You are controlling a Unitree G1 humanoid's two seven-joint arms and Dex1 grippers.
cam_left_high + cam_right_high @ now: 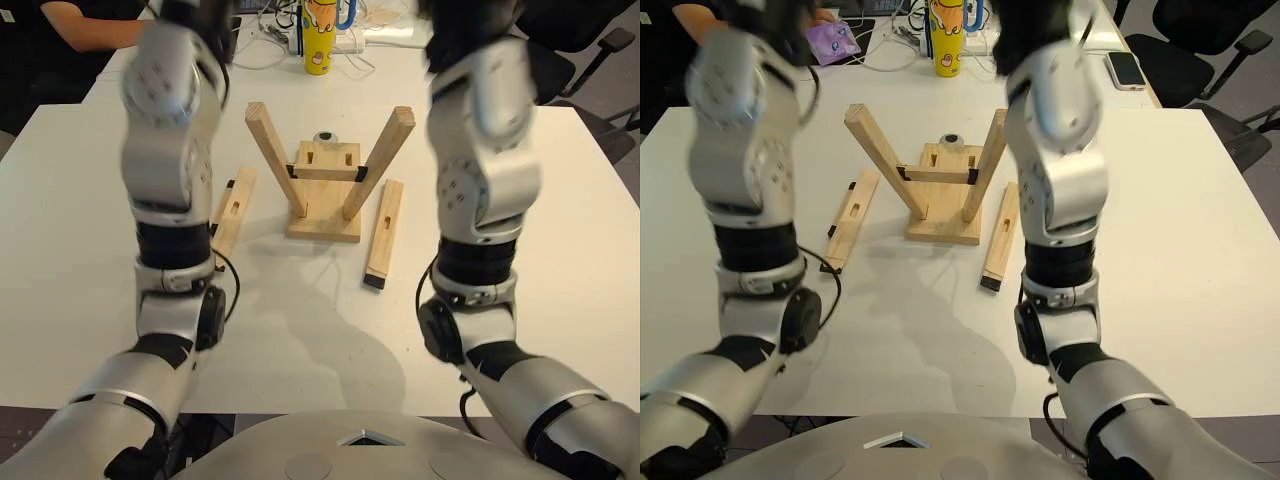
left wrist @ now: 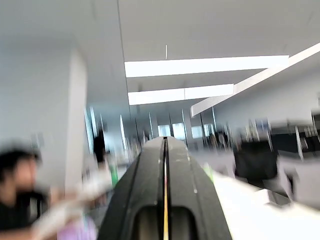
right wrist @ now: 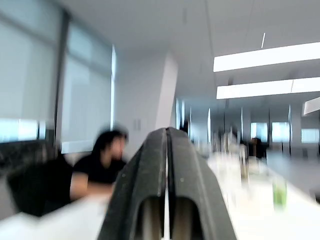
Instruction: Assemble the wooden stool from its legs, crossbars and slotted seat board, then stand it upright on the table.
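Since both jaws are pressed shut and empty, open wide first. Seat (image 1: 324,224) lies on table (image 1: 80,200), two legs (image 1: 276,155) and crossbar (image 1: 326,173) fitted. Spare legs (image 1: 233,214) lie either side of seat: grab one mid-length, keep it square to its slot.

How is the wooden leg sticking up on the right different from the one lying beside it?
The standing leg leans upward from the seat board, joined to a crossbar. The lying leg rests flat on the table, attached to nothing. Both are pale wooden bars.
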